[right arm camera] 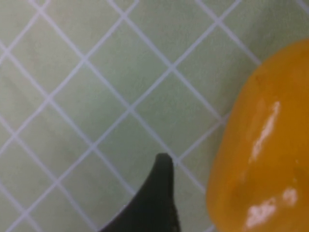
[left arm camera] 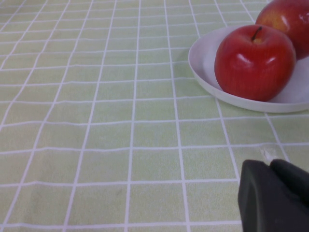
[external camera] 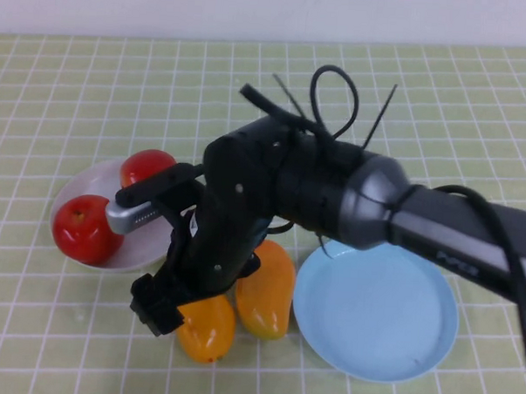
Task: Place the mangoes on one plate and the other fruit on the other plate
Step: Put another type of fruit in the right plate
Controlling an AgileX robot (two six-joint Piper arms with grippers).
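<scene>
Two red apples lie on the white plate. Two orange-yellow mangoes lie side by side on the cloth between that plate and the light blue plate, which holds nothing. My right gripper hangs low at the nearer mango's left side and is open. One black finger stands clear of that mango. My left gripper is shut and holds nothing, a short way off the white plate and its apples.
A green checked cloth covers the whole table. The right arm reaches across from the right, above the blue plate's far rim, with loose cables on top. A white wall runs along the far edge.
</scene>
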